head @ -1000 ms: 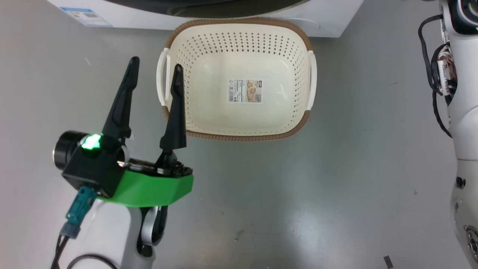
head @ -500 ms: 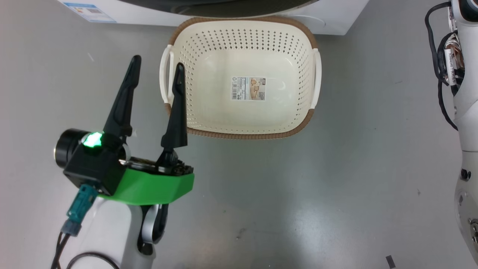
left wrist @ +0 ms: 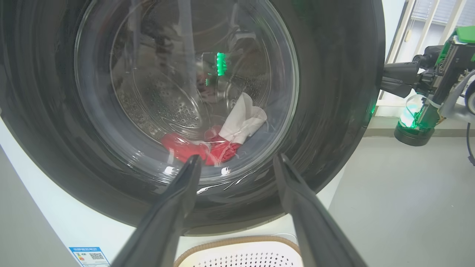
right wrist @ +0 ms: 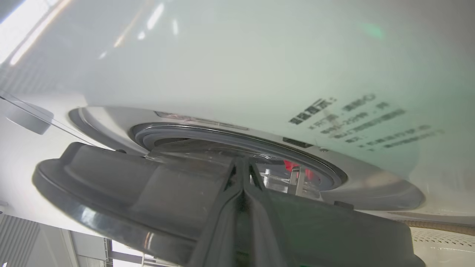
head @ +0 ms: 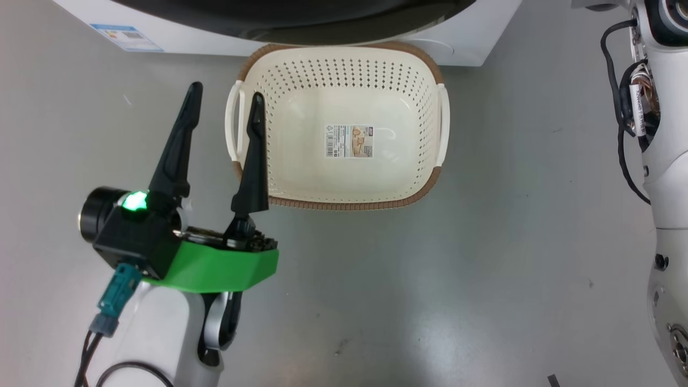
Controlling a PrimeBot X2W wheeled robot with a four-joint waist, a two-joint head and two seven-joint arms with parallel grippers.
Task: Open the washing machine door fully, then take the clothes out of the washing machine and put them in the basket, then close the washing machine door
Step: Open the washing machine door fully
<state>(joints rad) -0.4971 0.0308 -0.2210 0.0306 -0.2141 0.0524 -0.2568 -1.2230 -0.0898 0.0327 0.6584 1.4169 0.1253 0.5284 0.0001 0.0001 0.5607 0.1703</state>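
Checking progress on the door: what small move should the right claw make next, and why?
Probably draw the right claw outward to swing the washing machine door wider. The shut claw's tips sit at the door's edge, the door is barely ajar, the clothes lie in the drum, and the basket is empty.

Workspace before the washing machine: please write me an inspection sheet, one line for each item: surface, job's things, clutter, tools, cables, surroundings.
Surface: grey floor, smooth, with some glare.
Job's things: basket empty, on the floor just before the washing machine; washing machine door slightly ajar, not fully open; clothes inside, behind the glass.
Clutter: one small dark scrap on the floor.
Tools: left tool open, holding nothing; right tool shut, its tip at the door's edge.
Cables: black cables on the right arm; a black loop under the left arm.
Surroundings: window blinds beyond the machine.
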